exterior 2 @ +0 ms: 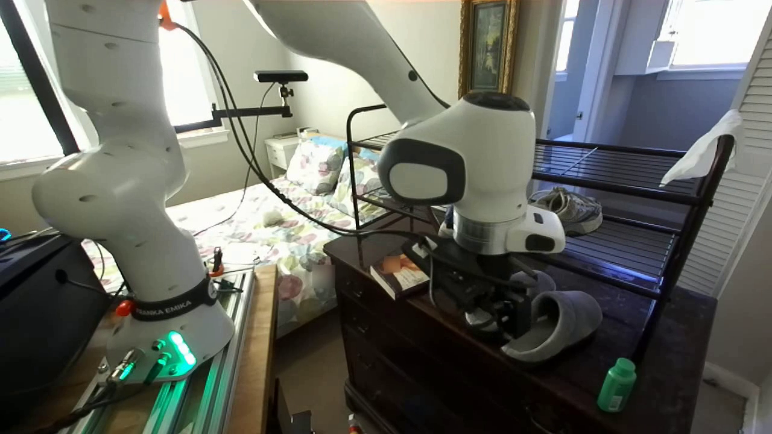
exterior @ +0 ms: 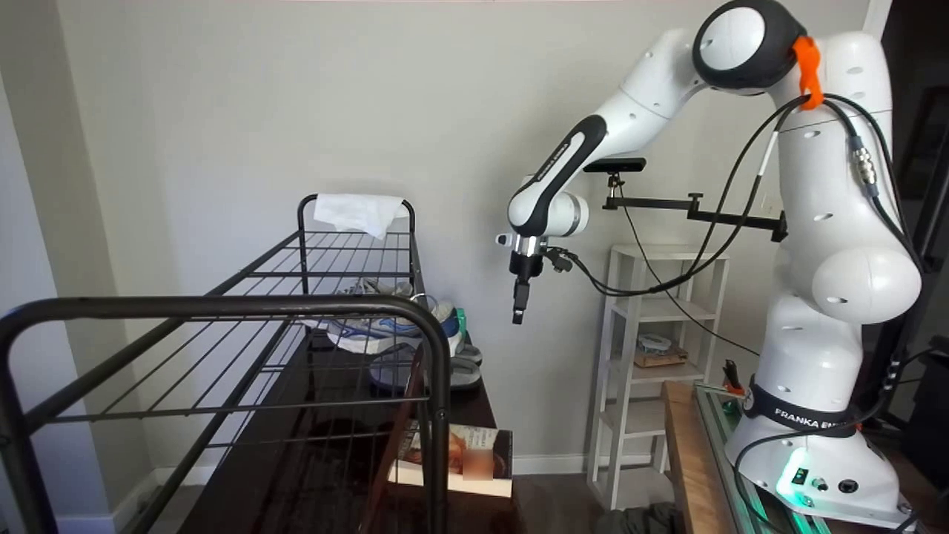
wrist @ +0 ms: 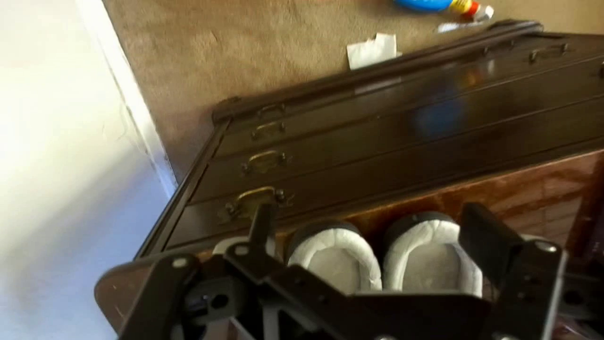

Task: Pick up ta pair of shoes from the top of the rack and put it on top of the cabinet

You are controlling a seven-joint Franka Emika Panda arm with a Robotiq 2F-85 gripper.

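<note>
The pair of grey slipper-like shoes (wrist: 332, 264) rests on the dark wooden cabinet (exterior 2: 681, 337); both rounded openings show side by side in the wrist view. They also show in both exterior views (exterior: 465, 371) (exterior 2: 579, 316), partly hidden by my gripper or the rack. My gripper (exterior: 517, 319) points down, above the shoes' level and towards the cabinet's front edge. In the wrist view its black fingers (wrist: 368, 217) are wide apart, with nothing held. The black metal rack (exterior: 215, 305) stands on the cabinet. Grey-and-blue sneakers (exterior 2: 570, 211) lie on its lower shelf.
A white cloth (exterior: 359, 211) hangs over the rack's far end. A book (exterior 2: 401, 274) and a green bottle (exterior 2: 616, 386) stand or lie on the cabinet. A white shelving unit (exterior: 652, 304) stands by the wall. A bed (exterior 2: 289, 241) is behind.
</note>
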